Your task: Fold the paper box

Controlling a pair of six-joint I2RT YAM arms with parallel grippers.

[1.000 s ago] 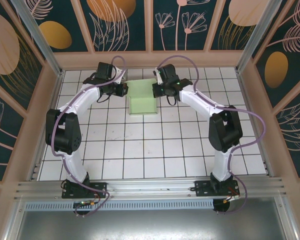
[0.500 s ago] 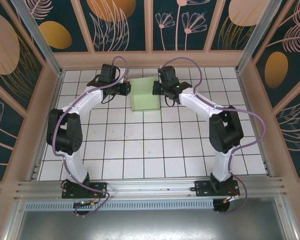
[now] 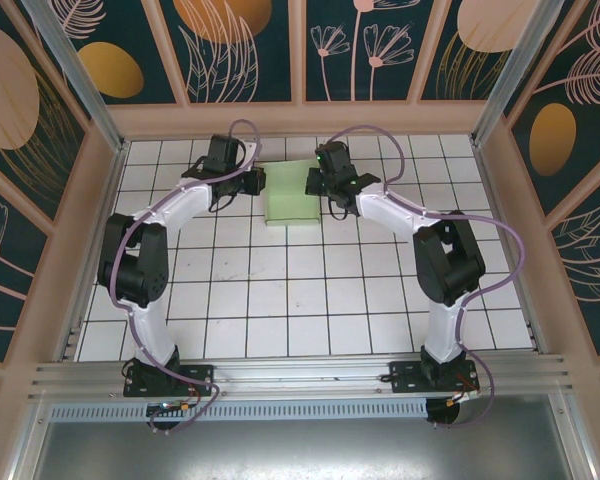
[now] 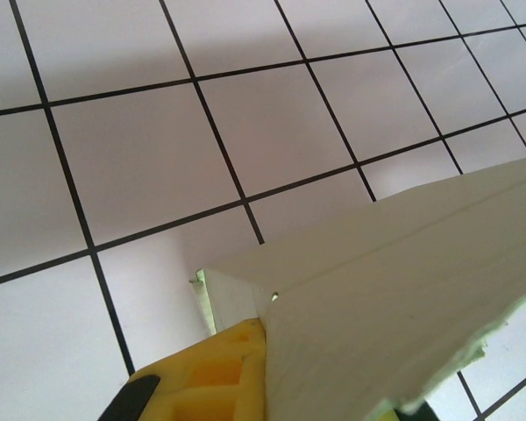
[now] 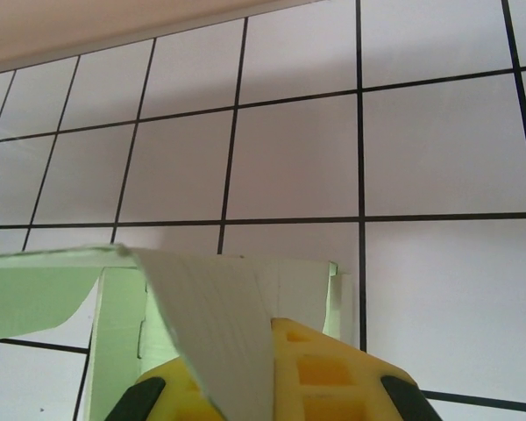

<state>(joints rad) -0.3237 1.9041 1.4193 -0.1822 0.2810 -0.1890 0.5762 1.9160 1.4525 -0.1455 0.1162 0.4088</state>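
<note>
Paper box (image 3: 290,197) sits between our left gripper (image 3: 253,182) and right gripper (image 3: 314,184), one per side, probably to fold it evenly; whether either clamps it, we cannot tell.

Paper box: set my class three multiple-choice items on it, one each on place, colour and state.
1. Where is the paper box? A) far part of the table, between the left gripper and right gripper B) at the near edge C) on a shelf
2. Its colour? A) red B) pale green C) black
3. Its state? A) flat sheet B) crumpled ball C) partly folded, flap raised
Answers: A, the top view shows it between both grippers; B, the card is mint-green; C, the right wrist view shows a lifted flap.
</note>
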